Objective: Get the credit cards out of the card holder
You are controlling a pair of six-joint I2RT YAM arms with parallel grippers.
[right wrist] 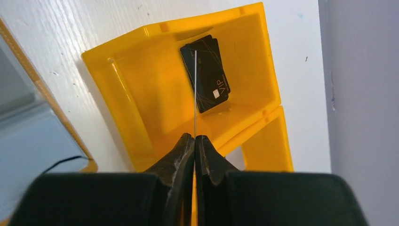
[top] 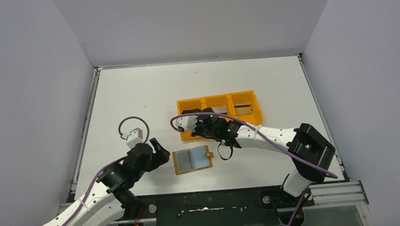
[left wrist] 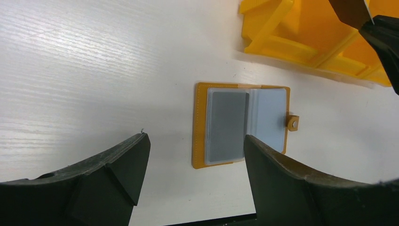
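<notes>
**Left claw** [left wrist: 194, 143]: It is found wide open, with nothing held and nothing touched. It is poised over the tabletop [left wrist: 94, 70], and the card holder [left wrist: 241, 123] is framed in the gap between its two fingers.

**Card holder:** It is found lying flat and unfolded on the tabletop, near the orange tray [left wrist: 301, 42] but apart from it, with its snap tab [left wrist: 293, 123] turned out to the right. A grey card [left wrist: 227, 125] is seen seated in the left pocket. A pale blue face [left wrist: 269, 117] is noted in the right panel. Whether this is a card or a bare sleeve cannot be determined.

**Right claw** [right wrist: 194, 137]: It is found shut tight on a thin card [right wrist: 195, 94], seen edge-on. The card is pinched by its lower edge and held upright above the tray's left end compartment. Dark cards are seen lying inside that same compartment.

**Progress:** The task is judged partly done. Several cards are deposited in the tray and another is held over it, not yet released. At least the grey card is left to be drawn out, and the open left claw is judged well placed for that.
</notes>
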